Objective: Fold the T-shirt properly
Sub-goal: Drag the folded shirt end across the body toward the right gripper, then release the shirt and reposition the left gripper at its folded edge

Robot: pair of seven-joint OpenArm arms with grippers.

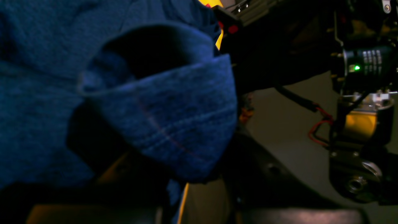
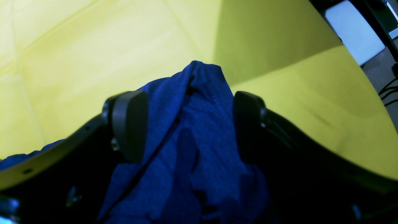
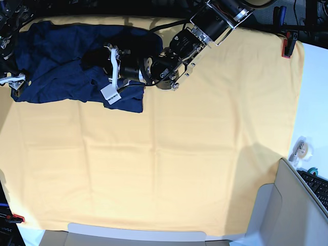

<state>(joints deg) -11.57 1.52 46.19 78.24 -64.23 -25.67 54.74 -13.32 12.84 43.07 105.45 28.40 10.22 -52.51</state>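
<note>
The T-shirt (image 3: 56, 56), dark navy and rumpled, lies bunched at the far left corner of the yellow table cloth (image 3: 179, 154). My left gripper (image 3: 110, 76) reaches in from the far side and is held up in the air over the shirt, shut on the fabric. In the left wrist view a stitched cuff of the T-shirt (image 1: 174, 118) hangs close to the lens and hides the fingertips. My right gripper (image 2: 186, 105) is at the shirt's left edge (image 3: 11, 81), open. A ridge of the T-shirt (image 2: 199, 140) rises between its black pads (image 2: 129, 124).
Red clamps hold the cloth at the far right (image 3: 287, 46) and the near left corner (image 3: 15, 218). A tape roll (image 3: 300, 149) and a keyboard (image 3: 319, 185) lie off the table's right side. A grey seat back (image 3: 284, 210) stands at the near right.
</note>
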